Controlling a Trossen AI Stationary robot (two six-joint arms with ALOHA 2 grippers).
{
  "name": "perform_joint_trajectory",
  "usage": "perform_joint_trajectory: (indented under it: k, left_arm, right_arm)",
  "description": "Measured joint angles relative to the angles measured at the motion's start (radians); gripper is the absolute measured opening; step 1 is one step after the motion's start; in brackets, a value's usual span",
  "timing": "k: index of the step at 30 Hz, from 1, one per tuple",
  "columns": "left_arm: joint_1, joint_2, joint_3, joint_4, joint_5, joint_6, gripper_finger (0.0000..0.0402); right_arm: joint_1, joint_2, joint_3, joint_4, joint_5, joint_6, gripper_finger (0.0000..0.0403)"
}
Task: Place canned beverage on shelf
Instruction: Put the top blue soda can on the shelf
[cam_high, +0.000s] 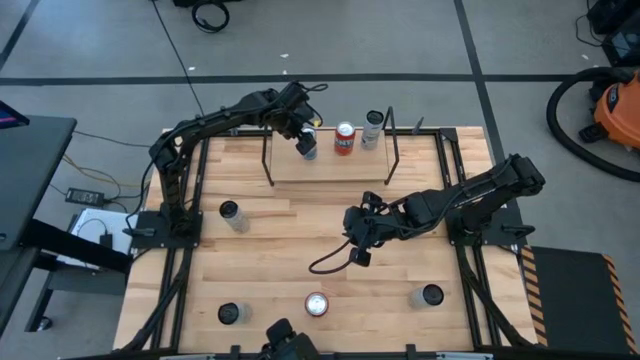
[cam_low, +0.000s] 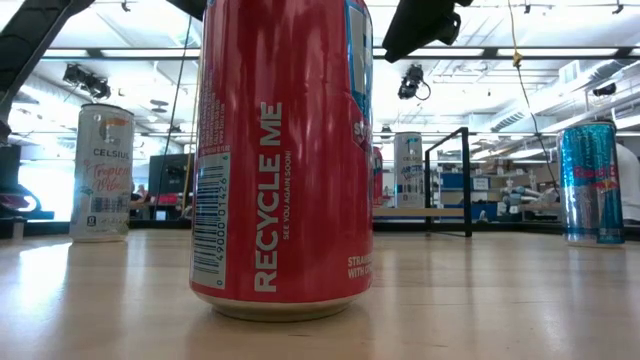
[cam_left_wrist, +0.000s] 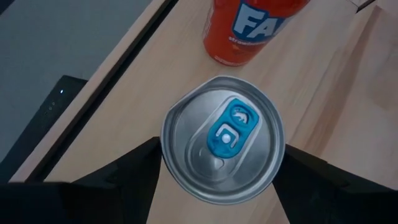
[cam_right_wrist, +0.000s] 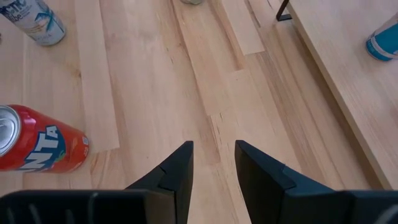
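Three cans stand on the shelf (cam_high: 330, 165) at the worktop's far edge; four more stand on the worktop (cam_high: 300, 250). The blue-tabbed can (cam_left_wrist: 222, 147), silver-topped, stands upright at the shelf's left end between the left gripper's (cam_high: 303, 131) parted fingers (cam_left_wrist: 134, 168); contact is unclear. The right gripper (cam_right_wrist: 213, 163) hovers mid-worktop, fingers slightly apart, empty.

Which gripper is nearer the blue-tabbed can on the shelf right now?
The left. The left gripper sits directly over the blue-tabbed can on the shelf, jaws flanking it. The right gripper hovers over the mid-table, well short of the shelf.
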Motion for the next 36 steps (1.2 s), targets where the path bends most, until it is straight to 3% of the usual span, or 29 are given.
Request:
perform_joint_trajectory:
  k: [6, 15, 22, 27, 36]
  left_arm:
    - [0.000, -0.003, 0.007, -0.010, -0.001, 0.004, 0.0286]
    - [-0.004, -0.007, 0.187, -0.166, -0.001, 0.007, 0.0286]
    - [0.000, -0.008, 0.321, -0.379, -0.002, 0.095, 0.0286]
    - [0.000, -0.005, 0.328, -0.512, -0.030, 0.158, 0.0286]
    - [-0.002, 0.035, 0.325, -0.502, -0.088, 0.148, 0.0286]
  right_arm:
    - [0.002, 0.000, 0.000, 0.000, 0.000, 0.000, 0.0126]
    - [0.016, 0.000, 0.000, 0.000, 0.000, 0.004, 0.0126]
    - [0.035, 0.000, 0.000, 0.000, 0.000, 0.008, 0.0126]
    - [0.046, 0.000, 0.000, -0.005, 0.006, 0.031, 0.0126]
    - [0.058, 0.000, 0.000, -0.083, 0.012, 0.091, 0.0126]
